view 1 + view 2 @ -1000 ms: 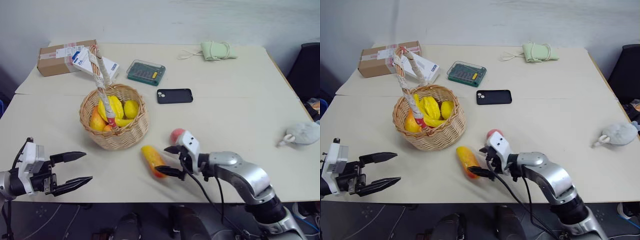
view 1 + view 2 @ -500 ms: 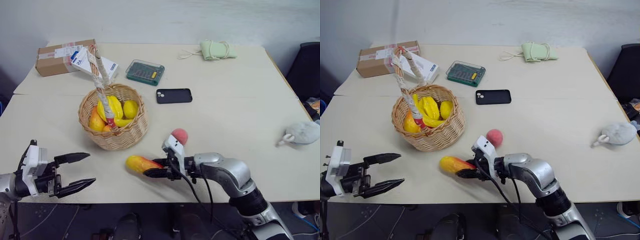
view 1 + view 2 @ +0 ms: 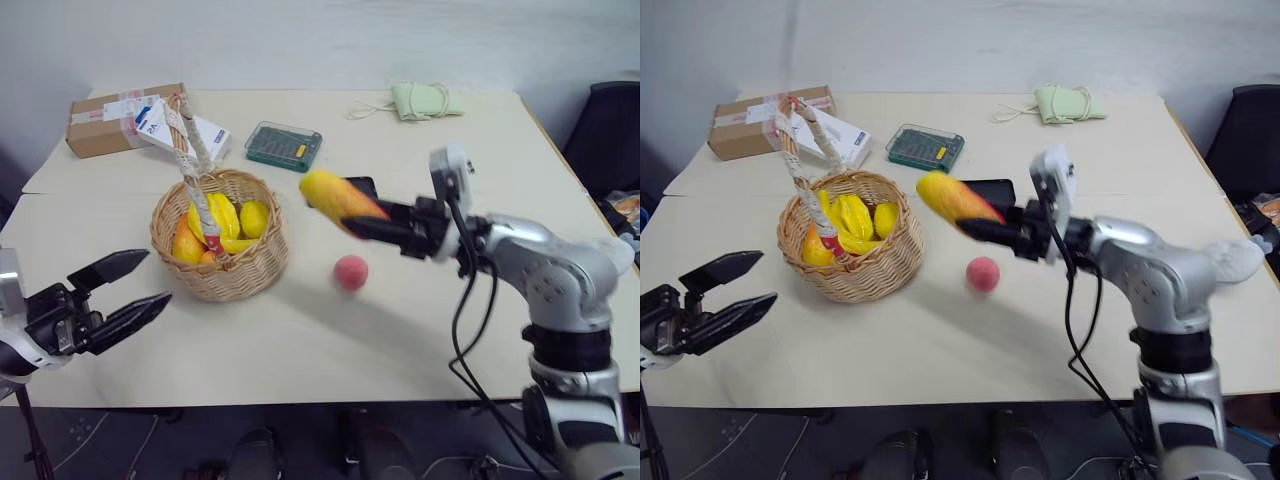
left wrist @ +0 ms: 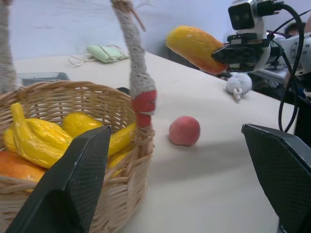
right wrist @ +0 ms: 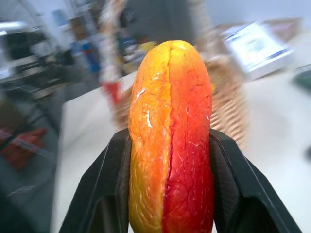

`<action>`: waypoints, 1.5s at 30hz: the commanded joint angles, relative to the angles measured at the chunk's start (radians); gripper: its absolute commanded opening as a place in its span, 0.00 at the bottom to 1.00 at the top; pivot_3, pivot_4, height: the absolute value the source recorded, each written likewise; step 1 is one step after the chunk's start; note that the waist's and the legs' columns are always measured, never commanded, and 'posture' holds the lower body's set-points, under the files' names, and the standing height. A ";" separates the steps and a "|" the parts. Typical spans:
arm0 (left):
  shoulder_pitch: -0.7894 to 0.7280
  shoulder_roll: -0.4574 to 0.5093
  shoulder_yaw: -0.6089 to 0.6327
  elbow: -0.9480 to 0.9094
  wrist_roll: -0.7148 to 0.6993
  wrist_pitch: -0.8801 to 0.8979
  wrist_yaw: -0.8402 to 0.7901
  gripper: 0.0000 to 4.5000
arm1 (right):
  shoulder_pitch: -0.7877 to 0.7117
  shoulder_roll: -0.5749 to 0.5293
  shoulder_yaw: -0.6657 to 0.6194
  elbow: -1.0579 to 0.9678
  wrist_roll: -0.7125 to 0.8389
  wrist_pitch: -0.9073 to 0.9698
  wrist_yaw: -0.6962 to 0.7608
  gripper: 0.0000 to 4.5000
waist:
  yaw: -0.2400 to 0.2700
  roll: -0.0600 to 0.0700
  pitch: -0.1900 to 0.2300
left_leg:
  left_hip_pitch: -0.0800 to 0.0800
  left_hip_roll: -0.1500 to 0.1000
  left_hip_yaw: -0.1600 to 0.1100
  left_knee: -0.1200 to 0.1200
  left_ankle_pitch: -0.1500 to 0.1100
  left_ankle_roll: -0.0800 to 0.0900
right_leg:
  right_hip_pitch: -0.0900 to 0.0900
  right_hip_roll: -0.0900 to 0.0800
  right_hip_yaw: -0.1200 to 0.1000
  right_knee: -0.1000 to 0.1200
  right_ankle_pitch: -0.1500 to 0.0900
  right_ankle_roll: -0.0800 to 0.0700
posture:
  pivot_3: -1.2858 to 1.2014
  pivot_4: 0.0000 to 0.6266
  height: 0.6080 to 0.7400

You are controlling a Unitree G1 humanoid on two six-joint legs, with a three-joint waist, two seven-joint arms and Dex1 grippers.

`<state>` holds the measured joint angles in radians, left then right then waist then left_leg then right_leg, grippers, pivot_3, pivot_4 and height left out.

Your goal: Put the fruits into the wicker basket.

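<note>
Left eye: lifted off the table (image 3: 300, 340) since a second ago, elongated yellow-orange fruit (image 3: 338, 198) now clamped in right gripper (image 3: 375, 222), airborne at 3 o'clock of wicker basket (image 3: 222, 262); drop likely next. Pink-red ball (image 3: 351, 272) left behind. Left gripper (image 3: 125, 290) spread, empty.

Left wrist: reveals banana-shaped fruits (image 4: 34, 138) inside.

Right wrist: confirms fingers (image 5: 104, 194) pressing both flanks.

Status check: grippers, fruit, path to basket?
Right gripper shut on elongated yellow-orange fruit, airborne beside round wicker basket. Left gripper open, empty. Pink-red ball fruit on table; tall basket handle nearby.
</note>
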<state>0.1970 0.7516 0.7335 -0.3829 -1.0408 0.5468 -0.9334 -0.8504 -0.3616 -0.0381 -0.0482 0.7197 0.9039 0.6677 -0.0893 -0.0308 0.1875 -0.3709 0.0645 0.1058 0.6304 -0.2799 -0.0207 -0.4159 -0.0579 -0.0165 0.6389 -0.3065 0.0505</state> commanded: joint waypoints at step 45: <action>-0.132 0.078 -0.285 0.096 0.290 -0.199 -0.227 1.00 | 0.738 -0.265 -0.085 -0.186 -0.336 -0.697 0.249 1.00 | 0.003 -0.002 0.002 | 0.007 0.003 0.006 0.001 0.001 -0.002 | 0.003 0.009 0.010 -0.001 0.000 -0.003 | 0.52 0.24 1.00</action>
<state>0.0775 0.8302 0.4444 -0.2914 -0.7443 0.3486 -1.1670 -0.0722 -0.6119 -0.1718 -0.1672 0.3658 0.1091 0.9348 -0.0861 -0.0330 0.1892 -0.3637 0.0680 0.1119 0.6312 -0.2784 -0.0230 -0.4136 -0.0485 -0.0056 0.6383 -0.3055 0.0484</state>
